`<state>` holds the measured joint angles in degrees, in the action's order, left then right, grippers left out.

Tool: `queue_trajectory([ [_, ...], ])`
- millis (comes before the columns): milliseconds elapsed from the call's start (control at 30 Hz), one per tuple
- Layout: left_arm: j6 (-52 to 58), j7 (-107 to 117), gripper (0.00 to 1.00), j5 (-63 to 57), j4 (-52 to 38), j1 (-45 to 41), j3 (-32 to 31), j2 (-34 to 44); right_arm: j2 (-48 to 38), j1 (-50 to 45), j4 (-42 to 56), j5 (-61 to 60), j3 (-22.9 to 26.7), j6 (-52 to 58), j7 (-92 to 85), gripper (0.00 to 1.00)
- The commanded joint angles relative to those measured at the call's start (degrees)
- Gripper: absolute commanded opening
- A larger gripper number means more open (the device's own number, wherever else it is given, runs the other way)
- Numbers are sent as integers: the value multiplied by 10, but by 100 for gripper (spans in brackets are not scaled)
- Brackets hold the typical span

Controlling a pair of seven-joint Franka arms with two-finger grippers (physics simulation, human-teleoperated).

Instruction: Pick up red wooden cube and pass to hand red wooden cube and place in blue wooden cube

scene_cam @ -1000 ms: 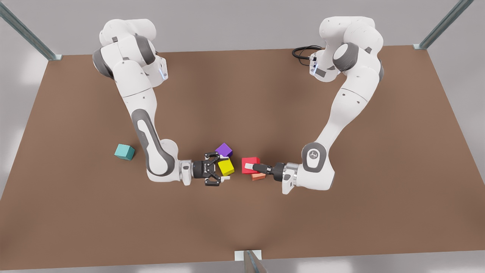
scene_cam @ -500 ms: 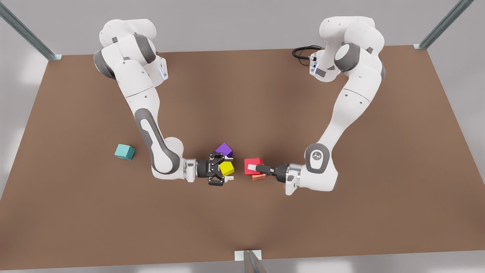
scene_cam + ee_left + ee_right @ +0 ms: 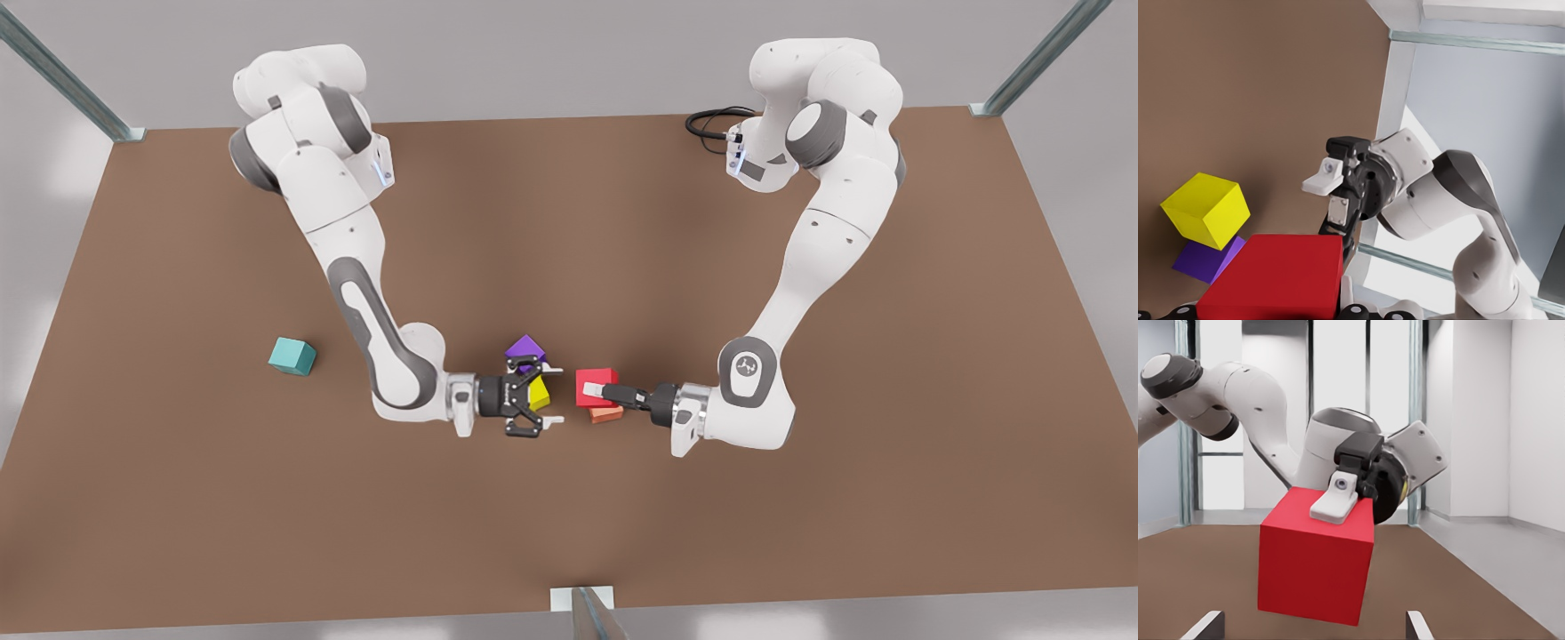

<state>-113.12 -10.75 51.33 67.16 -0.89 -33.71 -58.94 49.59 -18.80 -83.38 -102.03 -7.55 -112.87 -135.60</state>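
Note:
The red wooden cube hangs above the table's middle. My left gripper, on the arm at the front view's right, is shut on it, with one finger lying across the cube's top face. My right gripper, on the arm at the front view's left, faces the cube with fingers spread wide and a small gap to it. The teal blue wooden cube rests alone on the table far to the front view's left.
A yellow cube and a purple cube lie on the table under and behind my right gripper. A salmon-orange cube sits below my left gripper. A black cable coils at the back edge.
My right gripper has slid toward the front view's right, closing most of the gap to the red cube. My left gripper with the cube has shifted slightly rightward.

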Motion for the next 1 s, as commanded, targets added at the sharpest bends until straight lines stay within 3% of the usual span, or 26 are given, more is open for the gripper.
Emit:
queue_trajectory([
  [0,4,-16,58,6,0,0,0,0,2,0,5,-2,-3,-8,110,100],
  [967,-29,-14,58,29,-1,-15,-1,-1,23,-4,43,-3,-45,-31,104,100],
])
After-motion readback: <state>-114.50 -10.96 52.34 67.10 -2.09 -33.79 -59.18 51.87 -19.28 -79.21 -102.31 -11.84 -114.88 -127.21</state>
